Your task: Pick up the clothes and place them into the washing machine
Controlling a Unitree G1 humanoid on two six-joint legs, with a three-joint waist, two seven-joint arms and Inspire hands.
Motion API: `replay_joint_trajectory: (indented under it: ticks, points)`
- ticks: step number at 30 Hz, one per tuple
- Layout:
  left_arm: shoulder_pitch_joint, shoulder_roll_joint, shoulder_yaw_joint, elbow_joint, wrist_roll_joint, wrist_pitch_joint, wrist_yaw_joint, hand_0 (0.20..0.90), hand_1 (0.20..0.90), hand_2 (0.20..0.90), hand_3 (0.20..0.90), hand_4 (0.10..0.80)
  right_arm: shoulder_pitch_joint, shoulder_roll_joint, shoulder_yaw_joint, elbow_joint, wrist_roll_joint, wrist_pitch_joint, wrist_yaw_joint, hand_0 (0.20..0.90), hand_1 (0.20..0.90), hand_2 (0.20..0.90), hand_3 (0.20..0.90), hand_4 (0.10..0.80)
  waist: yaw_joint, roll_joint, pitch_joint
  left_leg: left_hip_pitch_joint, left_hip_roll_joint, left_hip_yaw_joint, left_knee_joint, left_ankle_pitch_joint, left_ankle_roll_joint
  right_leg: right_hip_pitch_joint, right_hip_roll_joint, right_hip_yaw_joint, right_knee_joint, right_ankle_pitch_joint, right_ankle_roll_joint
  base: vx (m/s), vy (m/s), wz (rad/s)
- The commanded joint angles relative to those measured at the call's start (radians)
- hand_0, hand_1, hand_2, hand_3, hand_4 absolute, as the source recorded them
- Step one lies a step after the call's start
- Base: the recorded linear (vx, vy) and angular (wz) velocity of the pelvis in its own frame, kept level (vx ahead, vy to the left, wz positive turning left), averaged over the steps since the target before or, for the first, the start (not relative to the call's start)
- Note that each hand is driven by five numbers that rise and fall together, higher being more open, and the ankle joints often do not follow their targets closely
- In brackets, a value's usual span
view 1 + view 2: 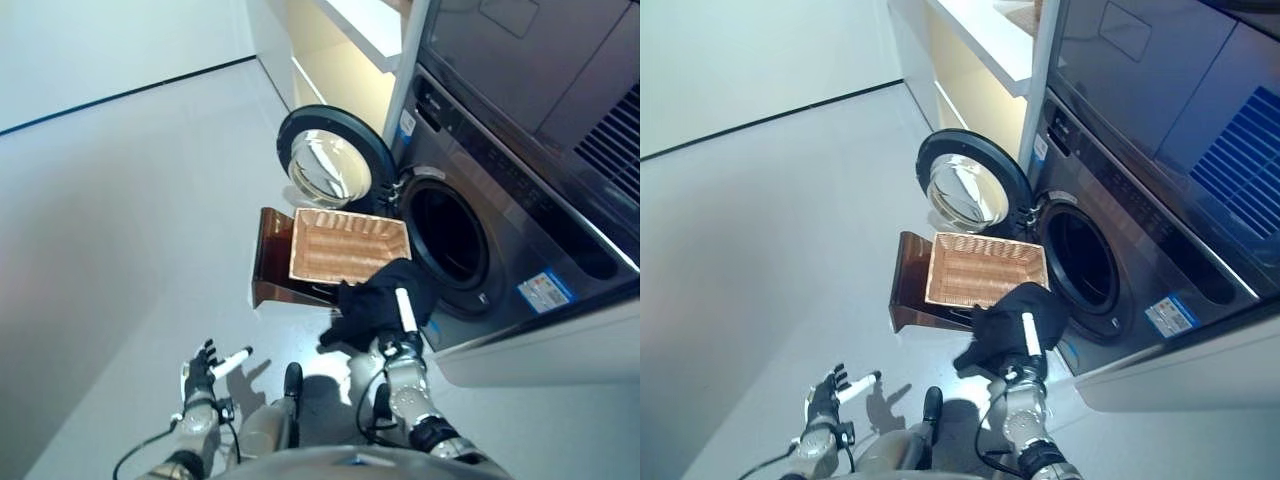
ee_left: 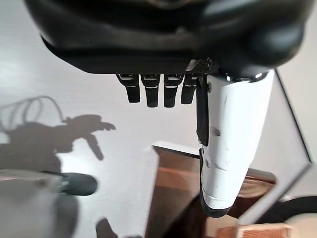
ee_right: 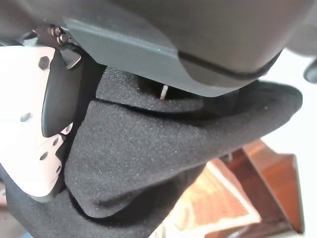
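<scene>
One black garment (image 1: 378,300) is clutched in the right robot hand (image 1: 403,335); the left robot hand (image 1: 205,370) hangs slack-fingered, holding nothing.

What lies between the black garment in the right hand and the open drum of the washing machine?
Nothing: in the left eye view the black cloth garment held by the right hand hangs before the grey washing machine's drum opening; the wicker basket sits beside.

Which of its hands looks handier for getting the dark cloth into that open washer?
The right hand: it already grips the black cloth near the washing machine opening. The left hand hangs open, farther away.
</scene>
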Motion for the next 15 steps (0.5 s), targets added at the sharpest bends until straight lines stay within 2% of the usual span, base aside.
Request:
replay_joint_trajectory:
  ticks: [1, 2, 3, 4, 5, 6, 7, 8, 10, 12, 15]
  points:
    - [-0.041, 0.042, 0.006, -0.083, -0.055, -0.088, -0.016, 0.900, 0.900, 0.900, 0.900, 0.800, -0.080, 0.030, -0.007, -0.101, -0.017, -0.081, 0.052, 0.200, 0.200, 0.200, 0.200, 0.300, 0.022, -0.053, 0.033, -0.041, -0.050, -0.075, 0.406, -0.014, -0.083, 0.009, -0.069, -0.017, -0.031, 0.009, 0.012, 0.017, -0.096, 0.41]
    - [-0.034, 0.037, 0.004, -0.084, -0.067, -0.089, -0.022, 0.900, 0.900, 0.900, 0.900, 0.800, -0.093, 0.023, -0.014, -0.091, -0.019, -0.087, 0.046, 0.200, 0.200, 0.200, 0.200, 0.300, 0.029, -0.050, 0.037, -0.072, -0.057, -0.111, 0.402, -0.006, -0.086, 0.011, -0.072, -0.013, -0.046, 0.008, 0.016, 0.039, -0.049, 0.29]
    - [-0.027, 0.035, 0.005, -0.079, -0.071, -0.087, -0.025, 0.900, 0.900, 0.900, 0.900, 0.800, -0.110, 0.017, -0.027, -0.075, -0.019, -0.091, 0.036, 0.200, 0.200, 0.200, 0.200, 0.300, 0.030, -0.046, 0.034, -0.087, -0.050, -0.123, 0.347, -0.015, -0.083, 0.016, -0.073, -0.011, -0.063, 0.004, 0.024, 0.121, 0.044, 0.25]
    - [-0.025, 0.032, 0.005, -0.066, -0.071, -0.084, -0.027, 0.900, 0.900, 0.900, 0.900, 0.800, -0.135, 0.016, -0.035, -0.054, -0.017, -0.095, 0.026, 0.200, 0.200, 0.200, 0.200, 0.300, 0.032, -0.037, 0.025, -0.083, -0.033, -0.124, 0.259, -0.026, -0.079, 0.014, -0.071, -0.001, -0.073, -0.005, 0.034, 0.108, 0.041, 0.06]
    - [-0.026, 0.032, 0.005, -0.066, -0.071, -0.084, -0.027, 0.900, 0.900, 0.900, 0.900, 0.800, -0.137, 0.015, -0.037, -0.052, -0.016, -0.095, 0.027, 0.200, 0.200, 0.200, 0.200, 0.300, 0.036, -0.038, 0.026, -0.076, -0.031, -0.120, 0.248, -0.024, -0.079, 0.014, -0.071, 0.003, -0.073, -0.006, 0.033, 0.208, 0.166, -0.10]
    - [-0.017, 0.025, 0.006, -0.044, -0.067, -0.075, -0.026, 0.900, 0.900, 0.900, 0.900, 0.800, -0.168, 0.002, -0.047, -0.023, -0.023, -0.093, 0.010, 0.200, 0.200, 0.200, 0.200, 0.300, 0.050, -0.012, 0.010, -0.079, 0.016, -0.122, 0.076, 0.026, -0.080, 0.017, -0.062, 0.023, -0.076, -0.020, 0.050, 0.154, 0.118, -0.24]
    - [-0.018, 0.024, 0.005, -0.043, -0.067, -0.075, -0.026, 0.900, 0.900, 0.900, 0.900, 0.800, -0.169, 0.001, -0.048, -0.022, -0.023, -0.093, 0.010, 0.200, 0.200, 0.200, 0.200, 0.300, 0.056, -0.013, 0.012, -0.068, 0.019, -0.116, 0.061, 0.032, -0.080, 0.017, -0.062, 0.028, -0.076, -0.020, 0.049, 0.220, 0.187, -0.27]
    - [-0.015, 0.021, 0.007, -0.028, -0.062, -0.069, -0.029, 0.900, 0.900, 0.900, 0.900, 0.800, -0.182, -0.004, -0.054, -0.014, -0.034, -0.092, 0.001, 0.200, 0.200, 0.200, 0.200, 0.300, 0.067, 0.002, 0.007, -0.073, 0.025, -0.125, 0.001, 0.073, -0.086, 0.019, -0.053, 0.039, -0.076, -0.029, 0.050, 0.156, 0.109, -0.19]
    - [-0.009, 0.013, -0.011, -0.014, -0.042, -0.063, -0.036, 0.900, 0.900, 0.900, 0.900, 0.800, -0.199, -0.012, -0.064, 0.018, -0.050, -0.089, -0.004, 0.200, 0.200, 0.200, 0.200, 0.300, 0.081, 0.018, 0.005, -0.084, 0.022, -0.134, -0.039, 0.109, -0.097, 0.035, -0.043, 0.057, -0.072, -0.053, 0.047, 0.235, 0.168, -0.38]
    - [0.003, 0.011, -0.017, -0.001, -0.027, -0.061, -0.040, 0.900, 0.900, 0.900, 0.900, 0.800, -0.208, -0.003, -0.059, 0.025, -0.055, -0.083, 0.004, 0.200, 0.200, 0.200, 0.200, 0.300, 0.091, 0.022, 0.006, -0.067, 0.016, -0.124, -0.047, 0.089, -0.083, 0.041, -0.038, 0.078, -0.055, -0.078, 0.047, 0.200, 0.161, -0.85]
    - [-0.002, 0.026, -0.024, -0.014, -0.022, -0.066, -0.051, 0.900, 0.900, 0.900, 0.900, 0.800, -0.218, 0.006, -0.055, 0.011, -0.052, -0.082, 0.016, 0.200, 0.200, 0.200, 0.200, 0.300, 0.110, 0.001, 0.033, -0.089, -0.019, -0.098, 0.027, 0.047, -0.053, 0.032, -0.068, 0.102, -0.007, -0.095, 0.047, 0.145, 0.151, -0.50]
